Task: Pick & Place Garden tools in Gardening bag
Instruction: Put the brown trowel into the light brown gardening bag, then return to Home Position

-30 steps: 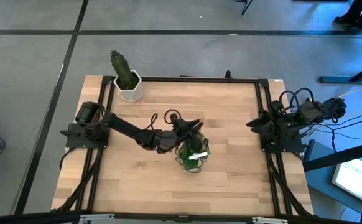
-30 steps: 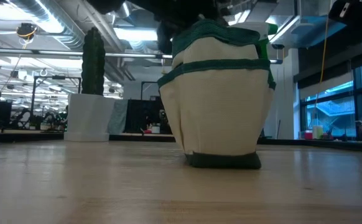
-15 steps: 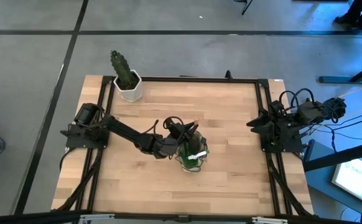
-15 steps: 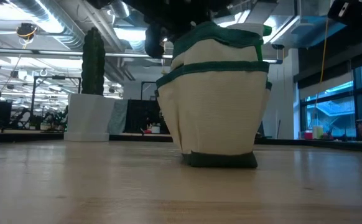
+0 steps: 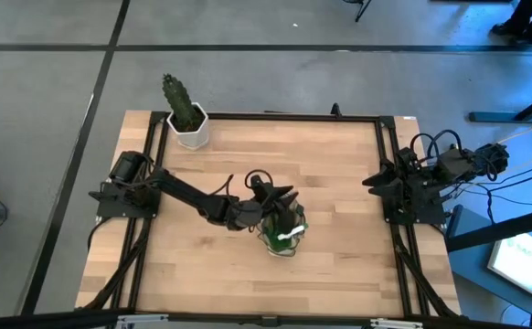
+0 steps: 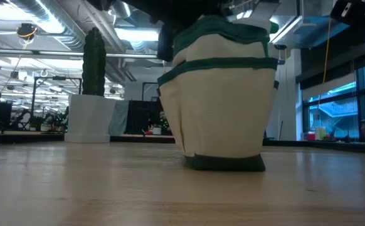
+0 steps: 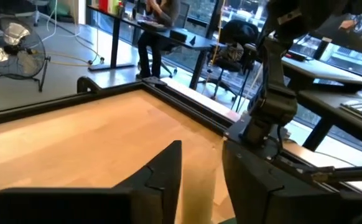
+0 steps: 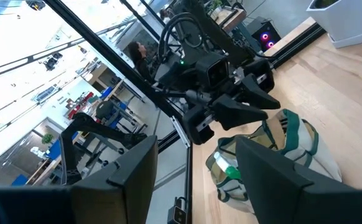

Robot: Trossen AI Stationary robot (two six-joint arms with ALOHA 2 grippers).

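Observation:
The gardening bag (image 5: 281, 233), cream fabric with green trim, stands upright on its base near the table's middle; it also shows in the low view (image 6: 223, 107) and the right wrist view (image 8: 280, 155). The green spray bottle with its white nozzle (image 5: 290, 230) sticks out of the bag. The trowel, rake and shears do not show plainly. My left gripper (image 5: 277, 197) is open just above the bag's far-left rim, also seen in the right wrist view (image 8: 250, 99). My right gripper (image 8: 193, 186) is open and waits at the table's right edge (image 5: 387, 183). My left gripper stands close over the bag's rim (image 7: 198, 186), with a tan wooden handle between its fingers. I cannot tell whether a finger touches the bag.
A cactus in a white pot (image 5: 186, 117) stands at the table's far left corner, also in the low view (image 6: 91, 116). A black frame (image 5: 275, 117) runs around the table. Bare wood lies in front of and to the right of the bag.
My left gripper has shifted slightly toward the table's left and near side, then back toward the right over the bag. The bag has slid a little left and back right on the table, and its upper rim has changed shape.

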